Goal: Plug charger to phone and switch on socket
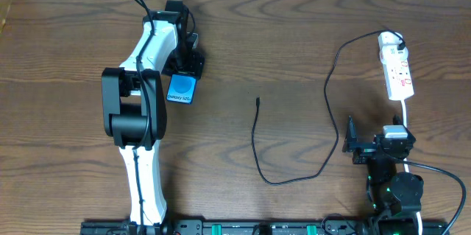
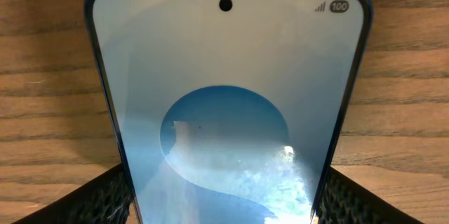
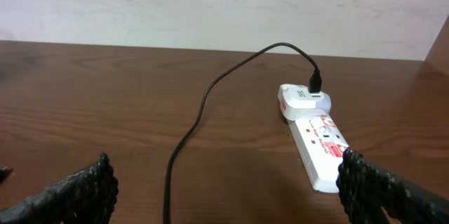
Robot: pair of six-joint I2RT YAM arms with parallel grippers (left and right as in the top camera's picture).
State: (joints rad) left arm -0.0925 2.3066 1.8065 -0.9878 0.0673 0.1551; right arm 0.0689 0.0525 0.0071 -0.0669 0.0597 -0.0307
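The left gripper (image 2: 224,206) has its jaws astride the phone (image 2: 224,76), with one black mesh-textured finger (image 2: 91,199) at each long edge. Whether the pads press the edges or merely stand beside them cannot be told. The phone lies flat on the table (image 1: 294,29), screen up. It is a slim glossy slab with rounded corners, a dark blue rim and a pale screen bearing a deeper blue circle. Only the left wrist view shows the punch-hole lens and the status icons at the top edge. Only the overhead view shows the dark lettering, and the left arm (image 1: 151,51) (black and white links) covering the phone's far end. To the right of the phone, apart from it across bare wood grain, lies the loose tip of the charger (image 1: 255,139). This thin matte black cable loops toward the robot's base, then leads out to the socket (image 1: 397,73), a narrow white plastic strip with red-orange markings far to the phone's right. The right wrist view shows the cable's other end seated in a white adapter (image 3: 302,99) at the strip's far end. The right gripper (image 3: 224,182) is released, its fingers spread wide over bare wood, far right of the phone.
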